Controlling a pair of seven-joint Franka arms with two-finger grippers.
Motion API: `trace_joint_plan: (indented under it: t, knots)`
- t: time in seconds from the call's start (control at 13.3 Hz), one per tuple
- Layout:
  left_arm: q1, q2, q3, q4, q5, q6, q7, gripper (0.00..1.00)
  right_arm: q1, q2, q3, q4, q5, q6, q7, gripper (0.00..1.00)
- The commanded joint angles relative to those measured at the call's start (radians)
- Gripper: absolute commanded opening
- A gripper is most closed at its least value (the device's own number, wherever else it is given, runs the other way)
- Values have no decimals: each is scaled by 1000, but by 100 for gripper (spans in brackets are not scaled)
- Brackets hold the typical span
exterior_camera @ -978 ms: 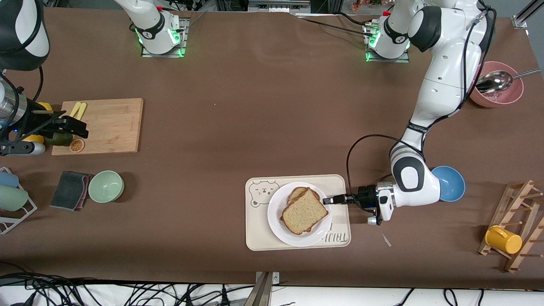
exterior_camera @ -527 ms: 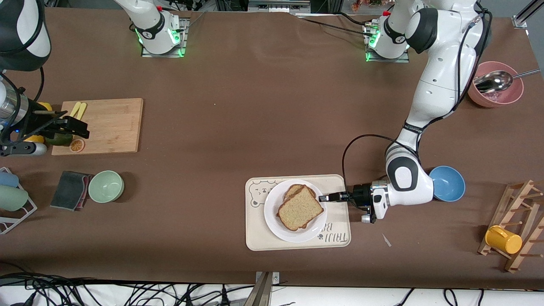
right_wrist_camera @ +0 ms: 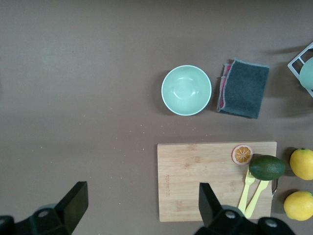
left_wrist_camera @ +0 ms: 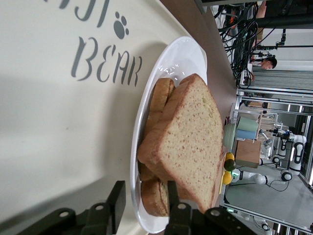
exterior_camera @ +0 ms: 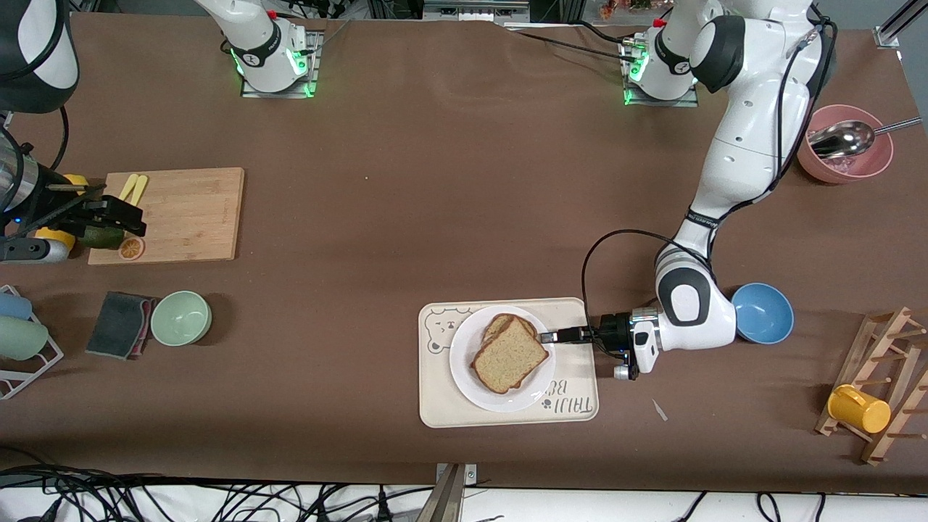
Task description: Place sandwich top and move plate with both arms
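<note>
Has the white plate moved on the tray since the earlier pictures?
Yes. The plate has slid across the tray toward the bear drawing at the right arm's end, uncovering more of the tray's lettering; the left hand is at its rim.

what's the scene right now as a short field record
bread: top slice lies on a lower slice, both on the plate
plate: on the tray, over its bear-drawing end
left gripper: low at the plate's rim, jaws parted astride the rim
right gripper: over the board, open, arm waiting
bowl: blue bowl beside the left arm
</note>
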Motion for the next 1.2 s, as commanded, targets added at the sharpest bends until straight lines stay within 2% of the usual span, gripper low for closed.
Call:
trace_joint_plan:
  t: [0.0, 0.45, 0.75, 1.13]
  knots:
    - [9, 1, 0, 22, -24, -10, 6, 66, -4, -6, 5, 22, 0, -37, -11, 100]
    - [20, -64, 0, 10, 95, -71, -69, 67, -4, -6, 5, 22, 0, -46, -11, 100]
    - [20, -146, 0, 12, 317, -114, -179, 66, 0, -7, 11, 24, -7, -63, -9, 100]
    - [18, -242, 0, 13, 659, -197, -305, 66, 9, -16, 6, 11, -1, -63, -15, 100]
